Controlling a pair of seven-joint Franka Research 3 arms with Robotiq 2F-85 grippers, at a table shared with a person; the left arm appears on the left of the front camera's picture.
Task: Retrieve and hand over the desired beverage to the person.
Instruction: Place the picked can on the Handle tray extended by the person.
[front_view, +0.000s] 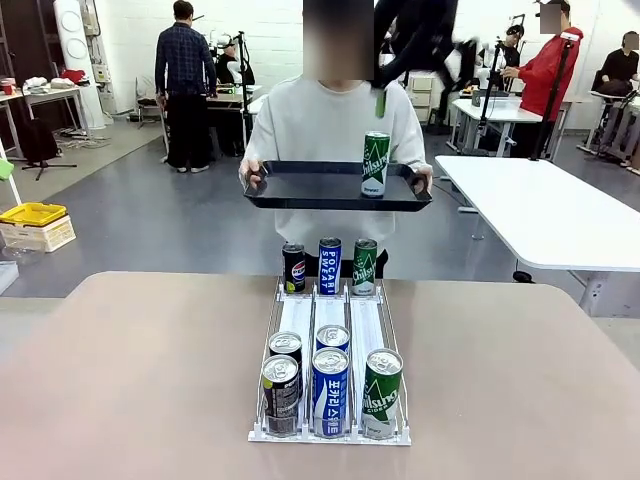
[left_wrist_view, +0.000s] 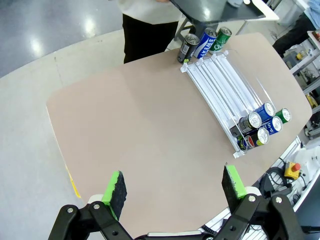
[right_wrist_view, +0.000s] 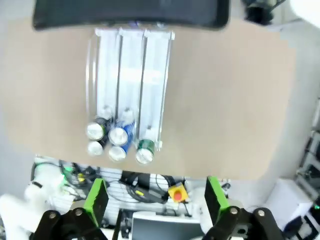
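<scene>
near cans (front_view: 330, 385) are sitting in the rack (front_view: 296, 320). the left gripper (left_wrist_view: 174, 187) and right gripper (right_wrist_view: 156, 200) are both gaping wide, gripping nothing. the green can (front_view: 376, 163) is standing on the tray (front_view: 300, 188) that the person (front_view: 330, 120) is holding. the handover is looking done, so the next move is calling for a clean lift away without knocking it.

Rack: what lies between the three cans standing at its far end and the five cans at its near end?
Bare white lanes of the rack; the front view shows it.

One can (front_view: 376, 163) on the tray (front_view: 300, 186), behind the rack (front_view: 297, 318) of cans (front_view: 330, 390) at table (front_view: 130, 380) centre
</scene>
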